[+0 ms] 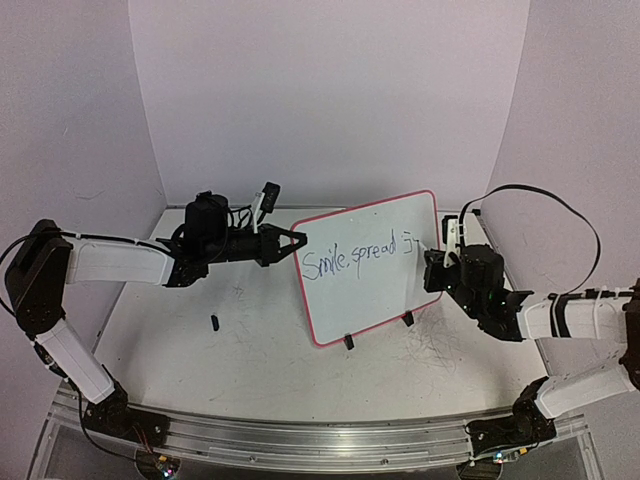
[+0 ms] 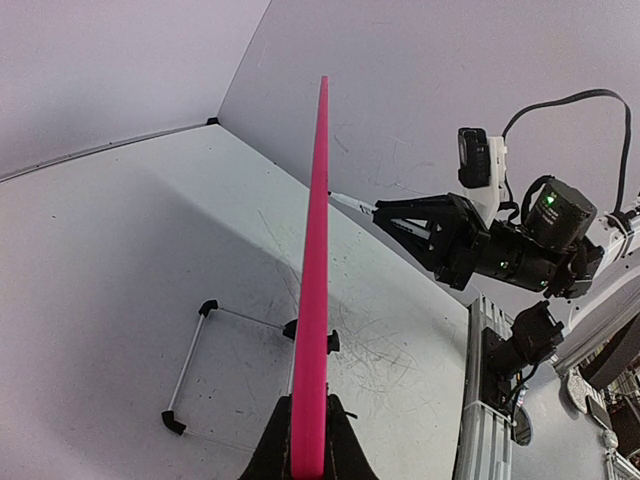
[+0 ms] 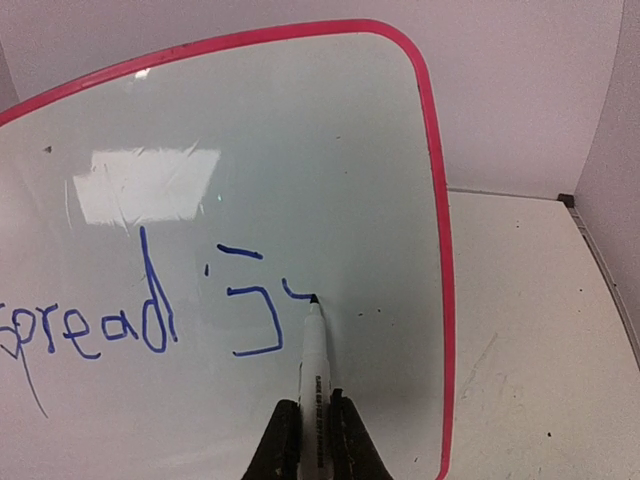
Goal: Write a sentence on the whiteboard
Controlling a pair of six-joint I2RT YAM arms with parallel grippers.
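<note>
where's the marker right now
In the right wrist view the marker is clamped in the right gripper, its tip on the whiteboard at the end of the blue sentence, just right of "spread" and near the pink right rim.

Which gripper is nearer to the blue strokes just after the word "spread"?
Right. The right gripper holds the marker, whose tip touches the whiteboard at those strokes. The left gripper clamps the board's opposite edge, beside "Smile".

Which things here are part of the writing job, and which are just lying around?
In use: whiteboard, clamped by left gripper; sentence; marker in right gripper.
Lying about: small black piece on the tabletop; grey scribbles.
</note>
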